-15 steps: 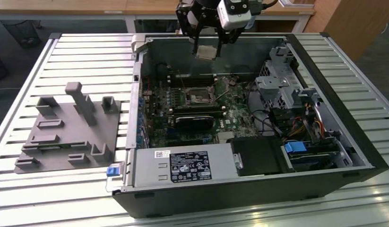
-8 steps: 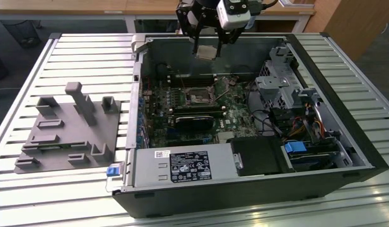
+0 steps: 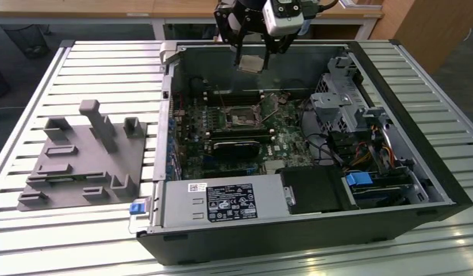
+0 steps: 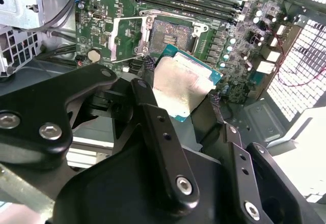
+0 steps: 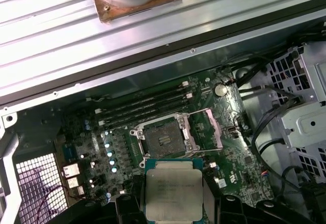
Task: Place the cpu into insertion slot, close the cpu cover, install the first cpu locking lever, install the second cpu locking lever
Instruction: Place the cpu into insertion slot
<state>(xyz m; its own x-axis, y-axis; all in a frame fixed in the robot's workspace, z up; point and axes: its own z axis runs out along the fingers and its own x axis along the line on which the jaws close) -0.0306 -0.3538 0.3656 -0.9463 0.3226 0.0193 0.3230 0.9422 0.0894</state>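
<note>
We see the gripper [image 4: 179, 81] pinching the one cpu [image 4: 186, 94] by two opposite edges, hanging above the open computer case [image 3: 297, 233] on the slatted bench [image 3: 83, 63]. The one insertion slot [image 5: 163, 138] lies bare well below the chip, and its one cpu cover [image 5: 208, 130] stands open beside it. We judge the first step, placement, to be in hand. Seating calls for squaring the chip to the socket and lowering it flat.
</note>
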